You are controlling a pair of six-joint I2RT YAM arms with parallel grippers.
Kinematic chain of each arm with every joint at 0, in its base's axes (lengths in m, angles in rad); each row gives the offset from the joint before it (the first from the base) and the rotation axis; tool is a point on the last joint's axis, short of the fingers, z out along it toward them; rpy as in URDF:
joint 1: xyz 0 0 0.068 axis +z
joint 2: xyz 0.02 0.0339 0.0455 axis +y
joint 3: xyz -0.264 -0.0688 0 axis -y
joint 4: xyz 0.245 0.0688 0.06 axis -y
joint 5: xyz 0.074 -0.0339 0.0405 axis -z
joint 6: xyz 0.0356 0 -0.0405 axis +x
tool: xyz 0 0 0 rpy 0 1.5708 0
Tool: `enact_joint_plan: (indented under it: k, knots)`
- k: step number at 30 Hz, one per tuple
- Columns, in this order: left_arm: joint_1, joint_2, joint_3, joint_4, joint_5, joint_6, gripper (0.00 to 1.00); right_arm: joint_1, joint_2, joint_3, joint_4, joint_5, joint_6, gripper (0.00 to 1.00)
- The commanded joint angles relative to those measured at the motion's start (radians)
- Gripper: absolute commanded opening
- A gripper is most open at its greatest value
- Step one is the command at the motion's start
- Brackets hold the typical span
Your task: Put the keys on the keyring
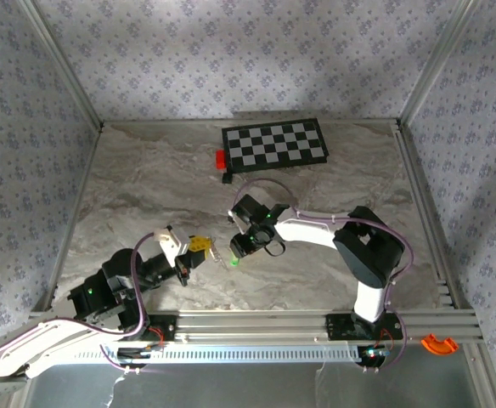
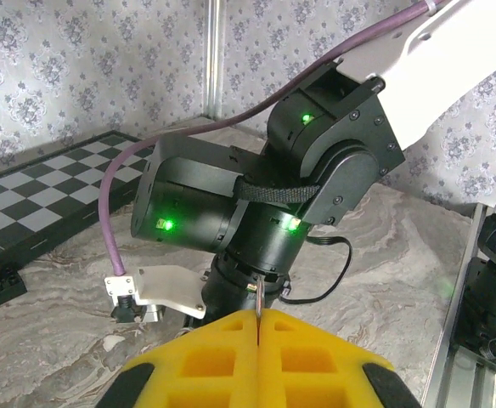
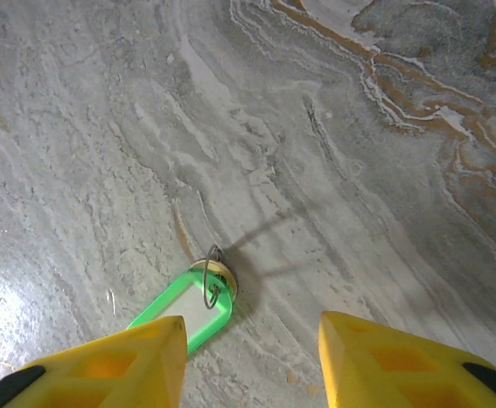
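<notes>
Yellow foam pads of the left gripper [image 2: 256, 330] sit pressed together at the near left. A thin metal sliver stands between them edge-on. I take it for a key [image 2: 256, 299], though its shape cannot be made out from this angle.

Just to the right, the keyring [image 3: 212, 285] lies flat on the marble table [image 3: 358, 170], near the middle of the tabletop. Its small wire loop is threaded through a brass eyelet in the green tag [image 3: 184, 313]. The right gripper [image 3: 252, 330] hangs directly over it with its jaws partly apart and nothing between them.

The step in hand looks like taking up the keyring so its loop can be offered to the key. The tag is off-centre and one end is hidden behind one pad, so the jaws should shift sideways until the tag sits midway. The tag is thin and flat, so the pads must come down to the stone and pinch across its short width. They should stay clear of the eyelet so the loop hangs free.

In the wrist view the tag's long axis runs diagonally, with the loop end pointing away from the fingertips. From above it is too small to tell whether that is left, right, near or far.

Far back lie a red block [image 1: 221, 158] and a checkerboard [image 1: 275, 143], well apart from the work.
</notes>
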Motion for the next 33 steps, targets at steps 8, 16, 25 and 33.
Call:
enact_joint_plan:
  k: [8, 16, 25, 33]
  knots:
    - [0.007, -0.024, 0.025, -0.01, -0.013, -0.01, 0.0, 0.008, 0.052, 0.056, 0.011, -0.028, -0.011, 0.36]
    - [0.007, -0.022, 0.022, -0.009, -0.016, -0.01, 0.0, 0.005, 0.059, 0.049, 0.029, -0.051, -0.018, 0.21]
    - [0.011, -0.018, 0.009, -0.01, -0.019, -0.016, 0.0, 0.002, 0.024, 0.032, 0.019, -0.03, -0.041, 0.05]
    - [0.014, -0.028, 0.006, -0.023, -0.025, -0.013, 0.0, 0.005, -0.078, -0.026, -0.084, 0.047, -0.073, 0.0]
